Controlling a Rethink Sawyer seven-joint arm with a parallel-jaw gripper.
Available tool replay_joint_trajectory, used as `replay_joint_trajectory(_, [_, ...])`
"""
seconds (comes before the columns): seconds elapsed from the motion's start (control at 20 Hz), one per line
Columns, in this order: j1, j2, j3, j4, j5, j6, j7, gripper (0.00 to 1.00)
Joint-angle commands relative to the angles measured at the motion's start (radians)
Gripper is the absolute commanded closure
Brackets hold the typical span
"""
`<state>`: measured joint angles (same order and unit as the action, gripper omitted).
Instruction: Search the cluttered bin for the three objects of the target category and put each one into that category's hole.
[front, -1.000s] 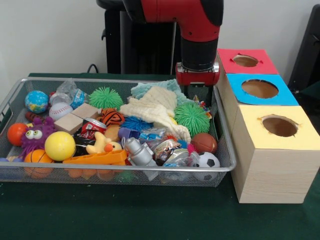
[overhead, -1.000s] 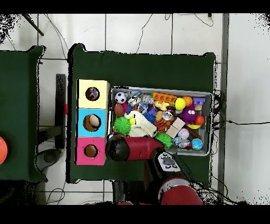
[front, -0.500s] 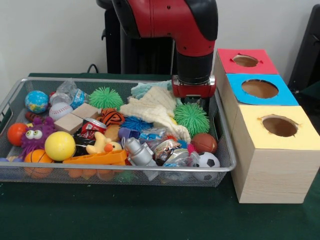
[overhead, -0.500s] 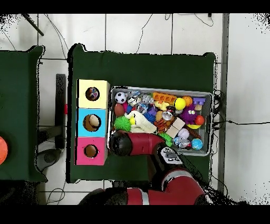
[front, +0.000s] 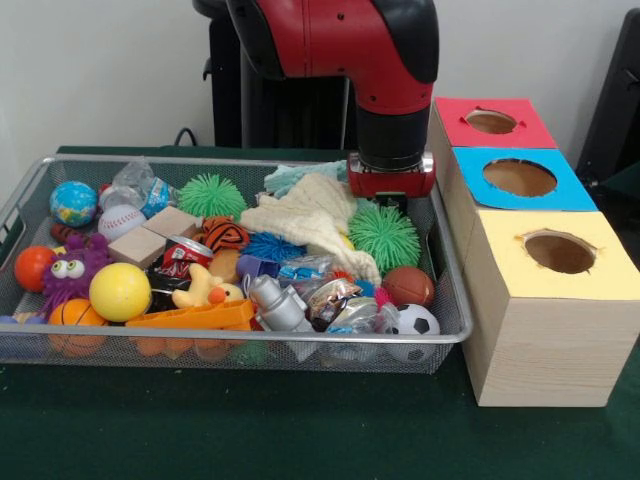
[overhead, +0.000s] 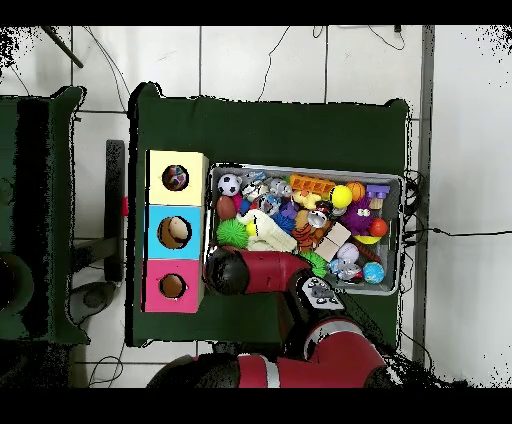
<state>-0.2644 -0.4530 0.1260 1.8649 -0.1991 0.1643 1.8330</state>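
A wire mesh bin (front: 452, 318) holds a jumble of toys: a green spiky ball (front: 384, 236), a brown mini basketball (front: 407, 285), a soccer ball (front: 414, 324), a cream cloth (front: 308, 216), a yellow ball (front: 119, 291) and a baseball (front: 120, 220). My gripper (front: 392, 200) hangs low at the bin's far right corner, just behind the green spiky ball and partly hidden by it. To the right stand three wooden boxes with holes on top: red (front: 492, 122), blue (front: 520, 178) and yellow (front: 558, 252). In the overhead view the red arm (overhead: 250, 274) covers the gripper.
A second green spiky ball (front: 211, 195), a globe ball (front: 73, 203), wooden blocks (front: 152, 234), a purple monster (front: 70, 271) and an orange toy (front: 195, 316) fill the bin's left half. The bin rim and the box wall stand close beside the gripper.
Over the last second the arm has swung lower and nearer the green spiky ball at the bin's right end. The toys have not moved.
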Motion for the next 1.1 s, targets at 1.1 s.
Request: replay_joint_trajectory(1.1, [-0.013, -0.416, 0.079, -0.020, 0.105, 0.470, 0.038, 1.00])
